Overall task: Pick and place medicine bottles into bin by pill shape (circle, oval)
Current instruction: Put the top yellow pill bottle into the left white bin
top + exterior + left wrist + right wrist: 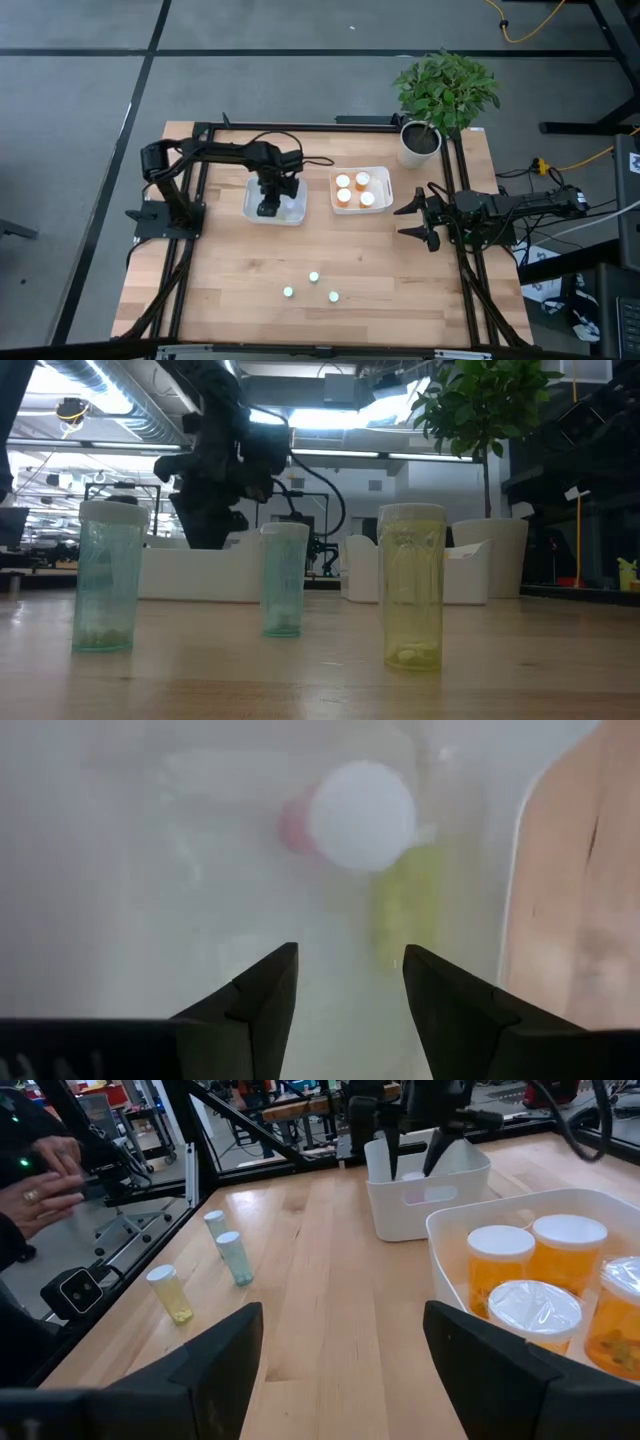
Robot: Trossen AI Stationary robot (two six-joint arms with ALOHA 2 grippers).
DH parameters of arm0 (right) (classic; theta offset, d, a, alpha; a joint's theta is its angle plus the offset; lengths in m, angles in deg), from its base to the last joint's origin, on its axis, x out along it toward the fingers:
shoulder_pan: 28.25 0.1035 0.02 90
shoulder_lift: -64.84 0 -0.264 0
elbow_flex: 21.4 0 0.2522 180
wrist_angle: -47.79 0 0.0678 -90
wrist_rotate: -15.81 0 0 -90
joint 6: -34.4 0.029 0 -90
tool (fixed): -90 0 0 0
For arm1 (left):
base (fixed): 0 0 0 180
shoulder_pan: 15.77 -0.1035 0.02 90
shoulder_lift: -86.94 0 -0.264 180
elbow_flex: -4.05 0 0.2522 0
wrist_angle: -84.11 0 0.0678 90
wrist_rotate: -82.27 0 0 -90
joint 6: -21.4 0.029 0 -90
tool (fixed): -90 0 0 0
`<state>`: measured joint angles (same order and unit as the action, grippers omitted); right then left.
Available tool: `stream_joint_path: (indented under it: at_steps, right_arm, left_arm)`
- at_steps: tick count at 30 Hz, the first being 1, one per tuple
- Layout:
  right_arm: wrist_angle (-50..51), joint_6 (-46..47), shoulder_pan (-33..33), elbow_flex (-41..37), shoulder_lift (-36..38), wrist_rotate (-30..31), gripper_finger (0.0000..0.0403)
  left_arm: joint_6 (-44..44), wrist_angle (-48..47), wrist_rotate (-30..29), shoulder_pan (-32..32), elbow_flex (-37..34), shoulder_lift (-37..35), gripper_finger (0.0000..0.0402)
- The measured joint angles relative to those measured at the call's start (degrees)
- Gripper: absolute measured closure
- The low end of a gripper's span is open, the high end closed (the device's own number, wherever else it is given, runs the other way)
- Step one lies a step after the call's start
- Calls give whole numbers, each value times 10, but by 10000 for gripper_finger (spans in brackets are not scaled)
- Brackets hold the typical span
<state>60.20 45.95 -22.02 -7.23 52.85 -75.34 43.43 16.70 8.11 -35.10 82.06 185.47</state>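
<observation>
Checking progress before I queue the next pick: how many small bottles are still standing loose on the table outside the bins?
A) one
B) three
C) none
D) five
B: the high view shows three small white-capped bottles standing on the bare wood table, in front of the two white bins.

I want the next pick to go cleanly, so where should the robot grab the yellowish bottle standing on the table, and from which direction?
Probably from straight above, with the jaws closing across the body just under the white cap. The yellowish bottle stands upright and apart from the two bluish bottles, so there is room on either side. Its tall, narrow shape could tip if pushed sideways.
</observation>
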Motion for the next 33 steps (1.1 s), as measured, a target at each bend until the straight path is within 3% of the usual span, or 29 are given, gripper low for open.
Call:
stream_joint_path:
  at_steps: [20, 33]
  right_arm:
    - [0, 0, 0, 0, 0, 0, 124]
    - [0, 0, 0, 0, 0, 0, 124]
  left_arm:
    - [-60, 9, -100, 80, 1, -21, 225]
    - [-84, 52, -77, 90, -29, -21, 225]
